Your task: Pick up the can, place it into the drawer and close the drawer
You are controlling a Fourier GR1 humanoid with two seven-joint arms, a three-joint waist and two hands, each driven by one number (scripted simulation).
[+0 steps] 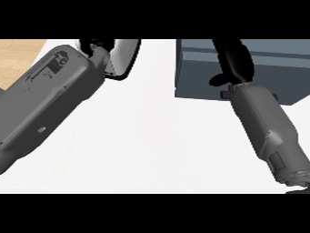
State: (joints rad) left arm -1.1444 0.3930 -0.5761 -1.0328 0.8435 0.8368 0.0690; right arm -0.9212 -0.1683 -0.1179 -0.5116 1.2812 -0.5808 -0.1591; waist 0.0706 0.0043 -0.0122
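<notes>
Head view: right robot hand (232, 59) over drawer (278, 68); forearms block counter (150, 136).

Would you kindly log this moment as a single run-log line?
left robot hand: top edge, fingers unclear | right robot hand: over drawer unit, fingers unclear | can: by left hand | counter: white

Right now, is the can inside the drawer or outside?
Outside: the can sits by the left hand, over the white counter, apart from the grey drawer.
</notes>
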